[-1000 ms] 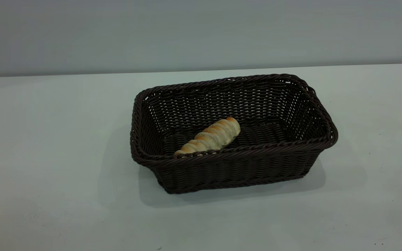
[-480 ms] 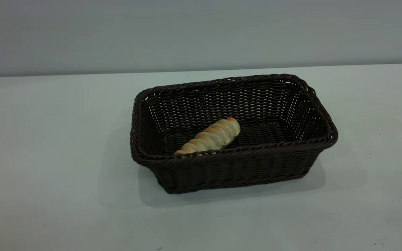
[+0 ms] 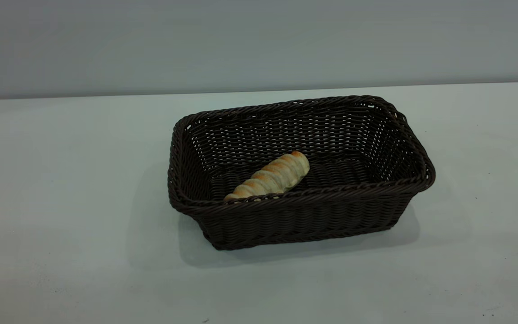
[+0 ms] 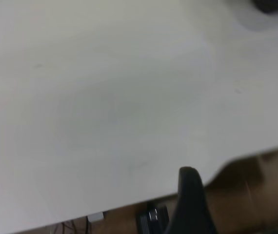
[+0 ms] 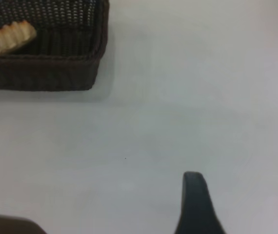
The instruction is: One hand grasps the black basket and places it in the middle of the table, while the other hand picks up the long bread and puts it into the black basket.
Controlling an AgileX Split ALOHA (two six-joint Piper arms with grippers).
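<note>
The black basket (image 3: 299, 196) stands in the middle of the table (image 3: 61, 202). The long bread (image 3: 270, 177) lies slantwise on the basket's floor, near its front wall. Neither arm shows in the exterior view. In the right wrist view, my right gripper (image 5: 193, 197) hangs over bare table, well away from the basket (image 5: 41, 73) with the bread (image 5: 7, 38) in it. In the left wrist view, my left gripper (image 4: 190, 195) is by the table's edge over bare table (image 4: 105, 97). Both grippers hold nothing.
The table's edge (image 4: 129, 204) runs past the left gripper, with brown floor and a dark device below it. A dark shape (image 4: 273, 5) shows at the far corner of the left wrist view. A grey wall (image 3: 259, 45) stands behind the table.
</note>
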